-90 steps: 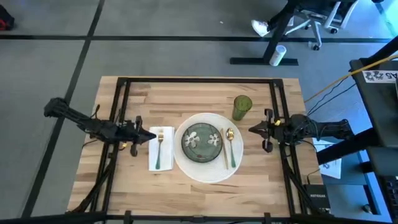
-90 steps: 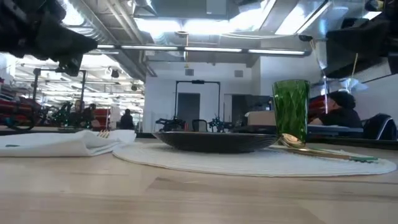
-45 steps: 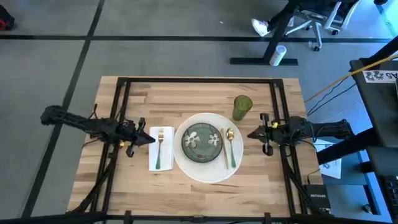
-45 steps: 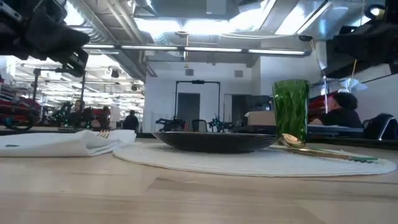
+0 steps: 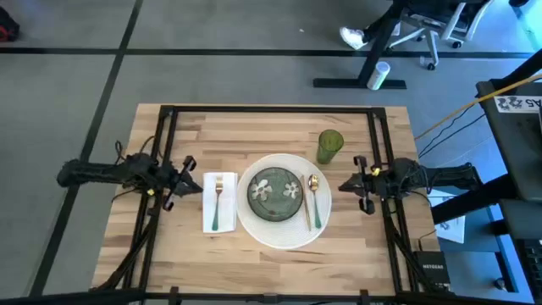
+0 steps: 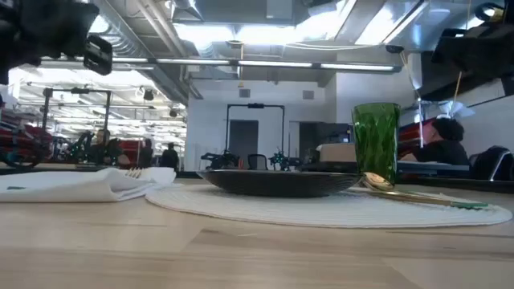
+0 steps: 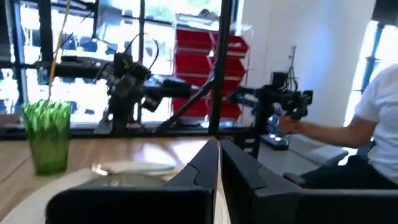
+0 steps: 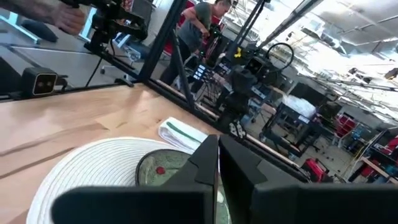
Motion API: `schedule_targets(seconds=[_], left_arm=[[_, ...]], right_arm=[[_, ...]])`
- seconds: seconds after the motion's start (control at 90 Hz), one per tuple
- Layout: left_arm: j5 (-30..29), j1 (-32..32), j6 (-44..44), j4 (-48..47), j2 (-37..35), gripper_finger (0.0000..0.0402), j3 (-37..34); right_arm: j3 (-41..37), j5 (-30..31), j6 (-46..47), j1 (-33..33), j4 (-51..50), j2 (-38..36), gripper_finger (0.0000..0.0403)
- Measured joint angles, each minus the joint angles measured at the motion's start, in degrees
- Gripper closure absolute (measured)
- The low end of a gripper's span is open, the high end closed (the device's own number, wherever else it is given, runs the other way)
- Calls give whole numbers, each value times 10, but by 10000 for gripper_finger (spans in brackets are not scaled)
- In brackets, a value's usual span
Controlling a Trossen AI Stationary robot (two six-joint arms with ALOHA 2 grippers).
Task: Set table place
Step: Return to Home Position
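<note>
On the table (image 5: 254, 131) a large round white placemat (image 5: 282, 222) holds a small green flowered dish (image 5: 273, 191). A gold knife and spoon (image 5: 312, 201) with green handles lie on the placemat's right part. A white napkin (image 5: 219, 202) lies left of the placemat with a fork (image 5: 217, 203) on it. The green tumbler (image 5: 329, 145) stands upright beyond the placemat's far right. My left gripper (image 5: 197, 180) hovers shut just left of the napkin, and my right gripper (image 5: 342, 186) hovers shut right of the placemat. Both wrist views show the fingers (image 7: 242, 171) (image 8: 239, 162) closed with nothing between them.
Black frame bars (image 5: 169, 127) run along the table's far edge and down both sides under the arms. Bare wood lies near the front edge and at the far left. People show in the room beyond the table.
My left gripper has drawn back from the napkin toward the table's left edge and has risen a little, staying shut. The place setting has kept still.
</note>
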Motion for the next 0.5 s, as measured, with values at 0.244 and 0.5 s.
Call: schedule_targets(seconds=[0.244,0.5], left_arm=[[-95,14,30,-18,-4,401,0],[-96,13,38,-15,-4,402,0]], right_arm=[[0,15,-26,0,-3,0,402],[0,84,87,0,-2,0,402]])
